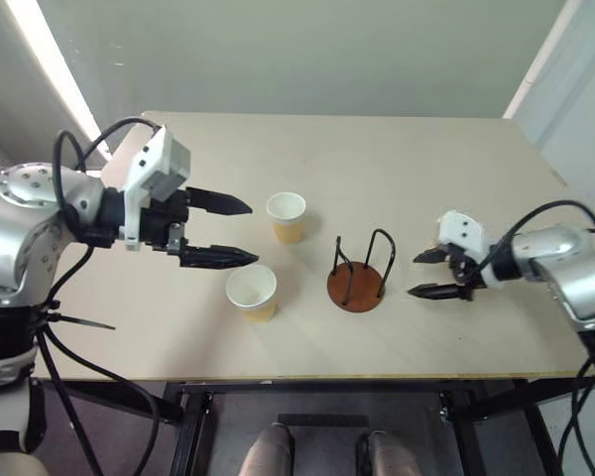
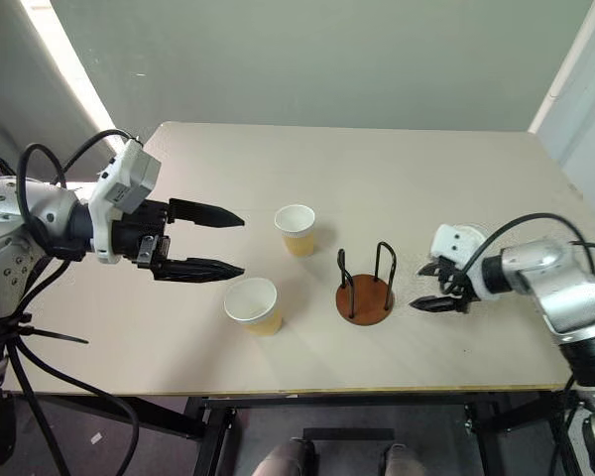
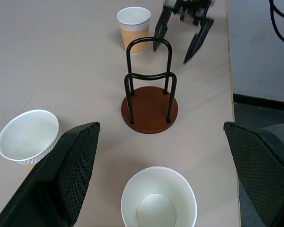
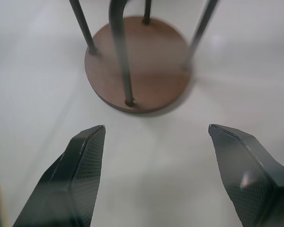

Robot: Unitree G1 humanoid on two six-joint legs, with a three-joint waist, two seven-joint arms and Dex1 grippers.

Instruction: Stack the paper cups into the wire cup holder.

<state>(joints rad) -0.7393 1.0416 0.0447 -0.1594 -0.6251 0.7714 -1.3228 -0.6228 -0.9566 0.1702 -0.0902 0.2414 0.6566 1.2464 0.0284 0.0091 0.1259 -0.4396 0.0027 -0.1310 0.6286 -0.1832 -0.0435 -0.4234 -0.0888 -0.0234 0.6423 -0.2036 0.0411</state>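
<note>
The wire cup holder (image 1: 357,288) stands empty near the table's middle, a brown disc with two black wire loops. One paper cup (image 1: 287,216) stands upright to its far left, and a second cup (image 1: 251,292) stands nearer the front edge. A third cup (image 3: 134,28) stands beyond the holder in the left wrist view, close beside my right gripper. My left gripper (image 1: 253,232) hovers open above the table left of the two cups, pointing at them, with nothing held. My right gripper (image 1: 414,275) is open just right of the holder (image 4: 137,61) and empty.
The pale wooden table (image 1: 456,159) ends at a front edge just below the cups and holder. Its right edge lies behind my right arm, with a pale wall beyond. A wall runs along the far side. Black cables hang from both arms.
</note>
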